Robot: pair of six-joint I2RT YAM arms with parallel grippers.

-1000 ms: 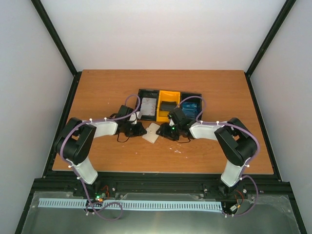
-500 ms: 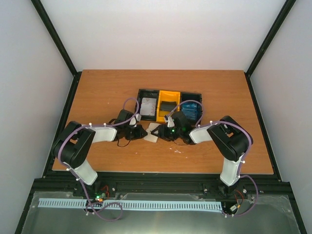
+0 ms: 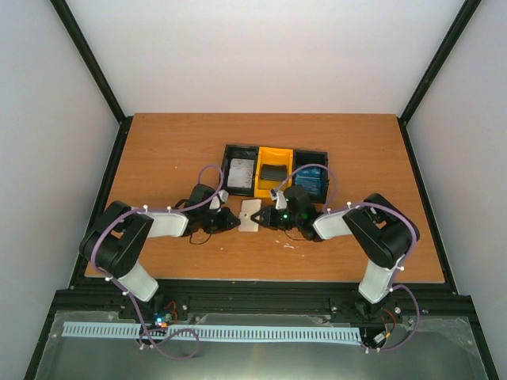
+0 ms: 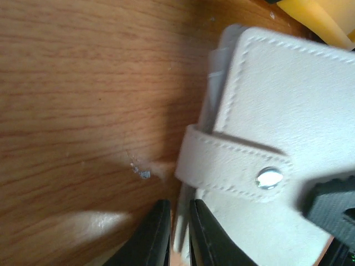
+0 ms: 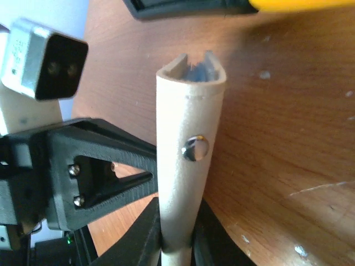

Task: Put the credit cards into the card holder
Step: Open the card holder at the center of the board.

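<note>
Holder (image 3: 250,215) is sitting between the two grippers near the middle of the table (image 3: 158,142), just in front of the tray (image 3: 234,148), its cream face turned up to the top camera. Cannot tell if it is resting on the wood or lifted just clear. Strap (image 4: 233,166) is lying folded across the face, its snap (image 4: 269,178) showing bright. Seen edge-on from the right wrist, the holder (image 5: 188,166) is showing a bluish sliver (image 5: 197,72) between its two walls at the far end; what it is cannot be made out. Left gripper (image 3: 230,221) is reaching in from the left, jaws nearly together and pinching one thin layer at the holder's left edge; the left wrist view is showing that pale edge caught between the dark fingers (image 4: 161,235). Right gripper (image 3: 264,218) is coming in from the right, jaws narrow and clamping the holder across its thickness, one finger pressing each face in the right wrist view. The two grippers are sitting very close together, with only the holder between them. Behind, in the tray, a grey-white card (image 3: 241,171) is lying in the left black compartment, a dark card (image 3: 274,172) in the yellow middle one, and a blue card (image 3: 310,178) in the right one.
</note>
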